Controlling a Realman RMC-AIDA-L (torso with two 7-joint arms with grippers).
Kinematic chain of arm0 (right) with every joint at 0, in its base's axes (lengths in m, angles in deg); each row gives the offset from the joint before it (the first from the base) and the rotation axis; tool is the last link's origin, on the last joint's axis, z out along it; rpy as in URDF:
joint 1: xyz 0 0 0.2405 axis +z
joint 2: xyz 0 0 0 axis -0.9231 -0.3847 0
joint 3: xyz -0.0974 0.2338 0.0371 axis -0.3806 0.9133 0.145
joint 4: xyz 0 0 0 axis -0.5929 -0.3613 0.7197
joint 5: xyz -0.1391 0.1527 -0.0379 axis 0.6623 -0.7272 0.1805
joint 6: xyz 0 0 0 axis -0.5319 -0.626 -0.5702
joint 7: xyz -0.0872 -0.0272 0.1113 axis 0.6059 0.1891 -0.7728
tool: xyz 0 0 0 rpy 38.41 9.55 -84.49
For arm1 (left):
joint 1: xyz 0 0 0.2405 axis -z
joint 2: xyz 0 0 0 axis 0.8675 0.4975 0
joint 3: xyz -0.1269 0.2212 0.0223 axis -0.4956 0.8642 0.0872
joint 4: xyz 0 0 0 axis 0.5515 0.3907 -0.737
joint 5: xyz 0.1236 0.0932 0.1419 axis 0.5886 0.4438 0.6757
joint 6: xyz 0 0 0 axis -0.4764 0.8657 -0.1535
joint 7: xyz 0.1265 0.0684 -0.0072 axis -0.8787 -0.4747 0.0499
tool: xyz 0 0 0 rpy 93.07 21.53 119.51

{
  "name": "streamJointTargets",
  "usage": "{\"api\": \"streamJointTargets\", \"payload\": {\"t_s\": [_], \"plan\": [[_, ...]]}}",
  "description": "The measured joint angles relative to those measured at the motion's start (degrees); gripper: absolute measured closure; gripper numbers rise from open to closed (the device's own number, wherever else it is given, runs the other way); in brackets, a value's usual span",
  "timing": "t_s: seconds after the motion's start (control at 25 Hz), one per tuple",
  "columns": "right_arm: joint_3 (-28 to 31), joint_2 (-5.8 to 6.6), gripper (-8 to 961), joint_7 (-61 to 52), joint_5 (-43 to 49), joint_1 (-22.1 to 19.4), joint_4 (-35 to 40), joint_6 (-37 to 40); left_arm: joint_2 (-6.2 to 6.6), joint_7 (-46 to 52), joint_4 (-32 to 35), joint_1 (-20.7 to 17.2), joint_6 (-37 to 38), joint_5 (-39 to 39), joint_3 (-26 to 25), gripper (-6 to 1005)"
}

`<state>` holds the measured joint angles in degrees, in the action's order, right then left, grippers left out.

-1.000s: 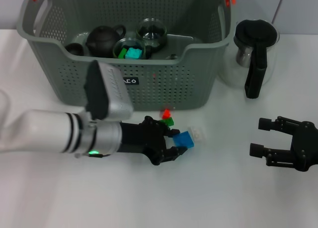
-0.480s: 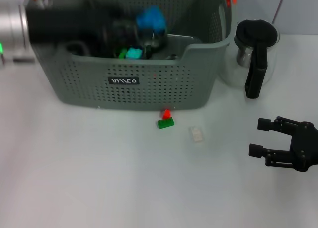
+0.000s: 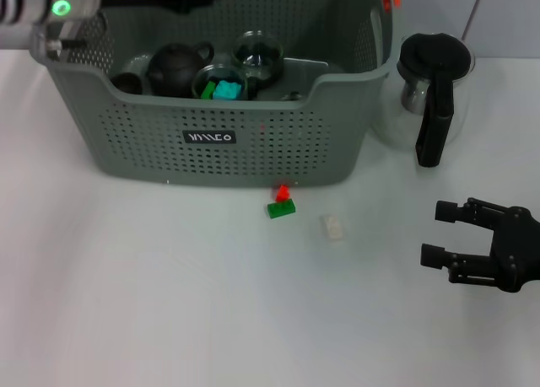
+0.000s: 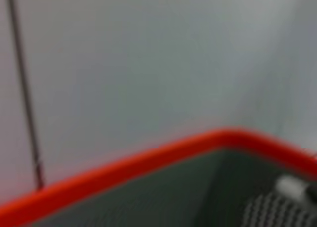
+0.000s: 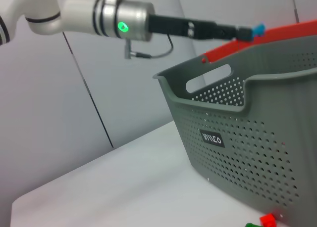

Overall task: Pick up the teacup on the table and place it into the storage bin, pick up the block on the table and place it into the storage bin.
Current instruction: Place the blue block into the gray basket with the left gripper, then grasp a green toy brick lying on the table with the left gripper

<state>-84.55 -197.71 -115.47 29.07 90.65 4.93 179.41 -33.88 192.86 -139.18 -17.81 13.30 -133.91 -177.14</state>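
Right wrist view: the left gripper (image 5: 246, 33) was extended above the storage bin (image 5: 257, 138), over its red-trimmed rim, fingers clenched on a blue block (image 5: 257, 28) held at the tip. The block was thus above the bin, not yet inside it.

Handling, as a judgement: the blue block looked like rigid, light plastic with smooth faces. A pinch across two flat opposite sides suits it, and a short drop should not harm it, though glassware lay below.

Head view: the bin held a dark teapot (image 3: 177, 67), a small dark cup (image 3: 126, 82) touching it at 9 o'clock, and a glass cup with a teal block (image 3: 226, 89) at 4 o'clock of the teapot. A release toward the bare floor at the bin's 3 o'clock side would probably avoid the glass.

On the table (image 3: 126, 303), a green block (image 3: 282, 207) with a red piece (image 3: 283, 191) sat just beside the bin's front wall at 6 o'clock. A pale block (image 3: 334, 228) lay near it at 4 o'clock.

A glass kettle (image 3: 434, 92) stood close at the bin's 3 o'clock, which limited room there. The right gripper (image 3: 437, 233) rested parked at 3 o'clock of the pale block, well apart, fingers spread.
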Motion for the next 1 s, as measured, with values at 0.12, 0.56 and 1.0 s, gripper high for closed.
{"api": "streamJointTargets", "payload": {"t_s": [0.12, 0.56, 1.0], "plan": [[0.0, 0.01, 42, 0.0, 0.0, 0.1, 0.0, 0.0, -0.65, 4.1, 1.8, 1.3, -2.7, 5.9, 1.4, 551], [0.0, 0.03, 42, 0.0, 0.0, 0.2, 0.1, 0.1, -5.46, 0.7, -18.7, -9.6, 4.2, 0.2, 2.7, 454], [0.0, -0.07, 43, -0.1, 0.0, 0.3, 0.2, -0.5, -5.06, -31.8, -8.0, -23.3, 22.2, -17.2, 1.0, 213]]}}
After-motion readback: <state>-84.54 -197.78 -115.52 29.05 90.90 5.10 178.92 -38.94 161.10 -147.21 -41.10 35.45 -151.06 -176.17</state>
